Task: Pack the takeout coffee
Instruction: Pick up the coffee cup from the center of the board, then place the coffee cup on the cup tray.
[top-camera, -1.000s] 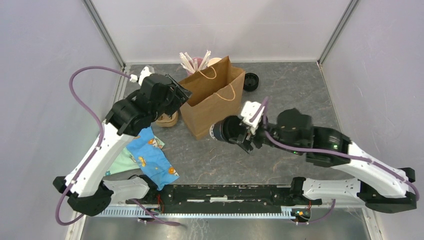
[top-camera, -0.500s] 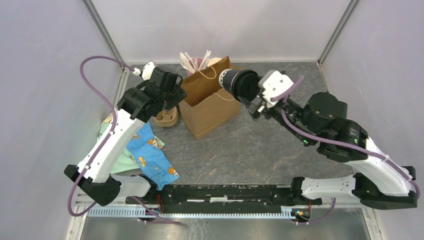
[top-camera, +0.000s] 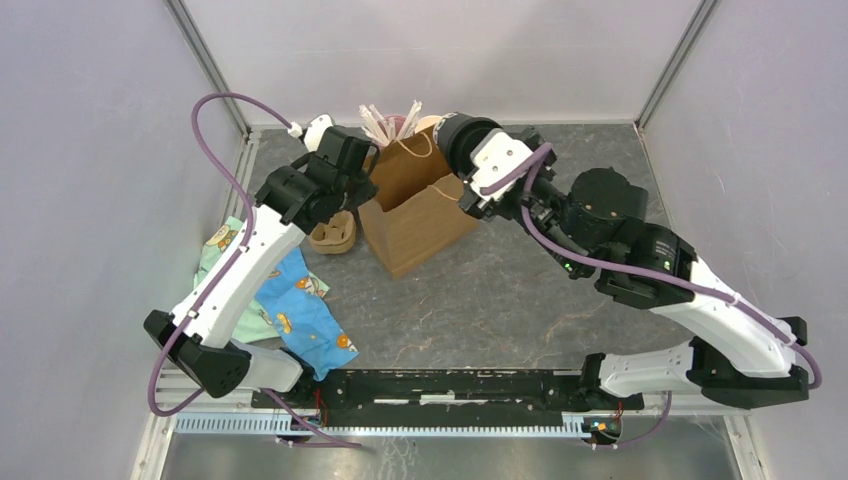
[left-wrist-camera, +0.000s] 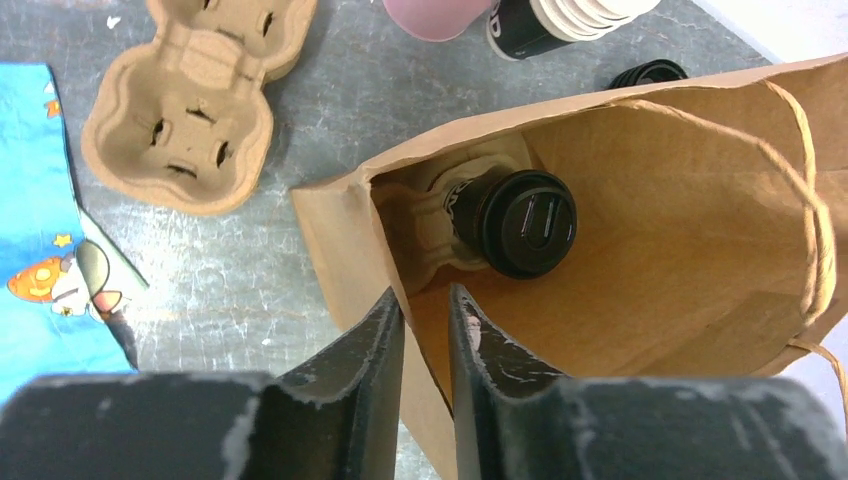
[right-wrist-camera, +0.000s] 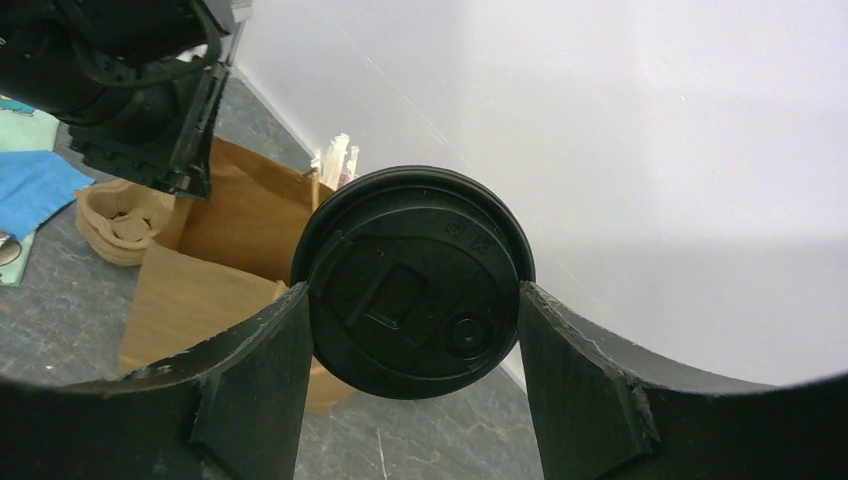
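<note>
My right gripper (right-wrist-camera: 414, 300) is shut on the takeout coffee (right-wrist-camera: 415, 283), a black cup whose round black lid faces the camera. In the top view the cup (top-camera: 460, 134) hangs tilted above the far rim of the open brown bag (top-camera: 420, 215). My left gripper (left-wrist-camera: 425, 322) is closing on the bag's near rim (left-wrist-camera: 400, 170), with the paper edge between its fingers; in the top view it (top-camera: 362, 188) is at the bag's left corner. Inside the bag a second lidded black cup (left-wrist-camera: 525, 222) sits in a cardboard carrier.
An empty cardboard cup carrier (top-camera: 333, 235) lies left of the bag on the grey table. A blue patterned cloth (top-camera: 300, 310) lies at the near left. A pink holder with straws (top-camera: 392, 125), stacked cups (left-wrist-camera: 560, 18) and black lids (left-wrist-camera: 650, 73) stand behind the bag.
My right arm lifted the coffee from beside the bag, up and back over the bag's far rim. My left gripper moved down a little at the bag's rim.
</note>
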